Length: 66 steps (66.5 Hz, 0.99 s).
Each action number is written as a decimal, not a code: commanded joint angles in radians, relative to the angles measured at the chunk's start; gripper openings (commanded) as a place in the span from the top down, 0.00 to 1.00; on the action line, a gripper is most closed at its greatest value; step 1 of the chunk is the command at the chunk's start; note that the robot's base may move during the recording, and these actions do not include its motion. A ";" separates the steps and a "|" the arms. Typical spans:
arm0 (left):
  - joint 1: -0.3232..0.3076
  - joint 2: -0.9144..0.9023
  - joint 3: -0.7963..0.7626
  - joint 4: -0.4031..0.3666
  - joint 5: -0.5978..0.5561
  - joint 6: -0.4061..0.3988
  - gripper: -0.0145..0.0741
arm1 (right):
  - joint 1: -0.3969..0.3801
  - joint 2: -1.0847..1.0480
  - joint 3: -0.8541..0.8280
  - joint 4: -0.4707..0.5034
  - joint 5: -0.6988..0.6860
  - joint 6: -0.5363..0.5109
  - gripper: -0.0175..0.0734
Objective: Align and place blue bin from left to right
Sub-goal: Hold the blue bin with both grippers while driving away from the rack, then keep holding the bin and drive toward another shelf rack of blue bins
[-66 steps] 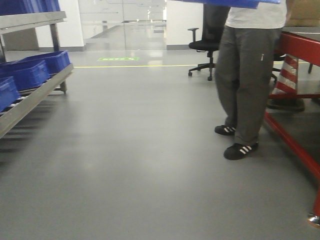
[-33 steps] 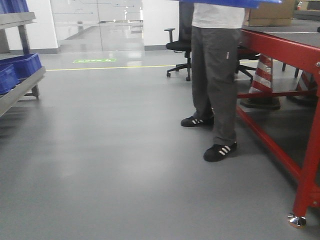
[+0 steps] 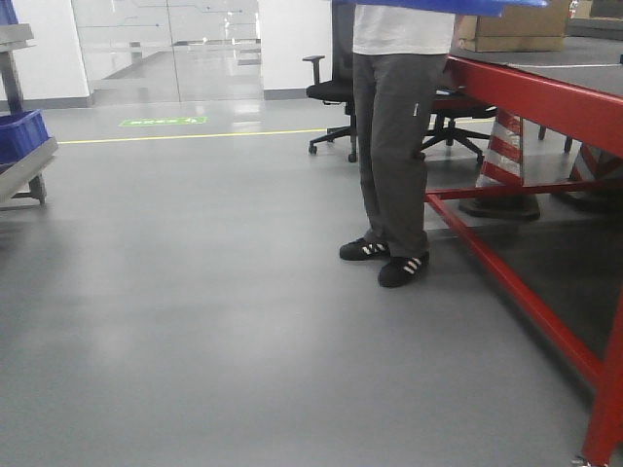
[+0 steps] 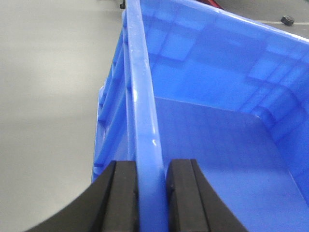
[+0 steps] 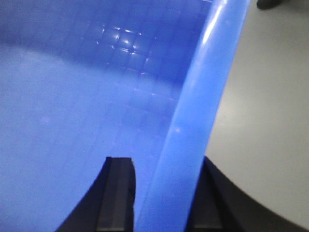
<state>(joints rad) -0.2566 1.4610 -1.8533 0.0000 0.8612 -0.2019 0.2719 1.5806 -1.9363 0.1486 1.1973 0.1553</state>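
Note:
The blue bin (image 3: 438, 5) shows only as a blue underside strip along the top edge of the front view, held up in the air. From the left wrist I look into the blue bin (image 4: 217, 145); my left gripper (image 4: 152, 193) is shut on its left rim, one black finger on each side of the wall. In the right wrist view the blue bin (image 5: 72, 87) fills the left side, and my right gripper (image 5: 161, 193) is shut on its right rim. The bin is empty inside.
A person in grey trousers (image 3: 394, 126) stands ahead beside a red-framed table (image 3: 545, 97) on the right. Office chairs (image 3: 336, 92) and striped cones (image 3: 506, 156) stand behind. A metal rack (image 3: 24, 161) with a small blue bin (image 3: 19, 131) is at far left. Grey floor lies between.
The view has swung to the right: the rack slid toward the left edge and the red table and person came further into frame. The bin stays held overhead.

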 commanded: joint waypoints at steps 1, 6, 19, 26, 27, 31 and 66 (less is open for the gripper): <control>-0.019 -0.020 -0.017 -0.061 -0.118 0.016 0.96 | 0.007 -0.019 -0.018 0.050 -0.091 0.002 0.88; -0.019 -0.020 -0.017 -0.061 -0.118 0.016 0.96 | 0.007 -0.019 -0.018 0.050 -0.091 0.002 0.88; -0.019 -0.020 -0.017 -0.061 -0.118 0.016 0.96 | 0.007 -0.019 -0.018 0.050 -0.091 0.002 0.88; -0.019 -0.020 -0.017 -0.061 -0.120 0.016 0.96 | 0.007 -0.019 -0.018 0.050 -0.091 0.002 0.88; -0.019 -0.020 -0.017 -0.061 -0.120 0.016 0.96 | 0.007 -0.019 -0.018 0.050 -0.091 0.002 0.88; -0.019 -0.020 -0.017 -0.061 -0.120 0.016 0.96 | 0.007 -0.019 -0.018 0.050 -0.091 0.002 0.88; -0.019 -0.020 -0.017 -0.058 -0.120 0.016 0.96 | 0.007 -0.019 -0.018 0.050 -0.097 0.002 0.88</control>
<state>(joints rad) -0.2566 1.4610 -1.8533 0.0000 0.8612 -0.2019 0.2719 1.5806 -1.9363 0.1486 1.1954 0.1553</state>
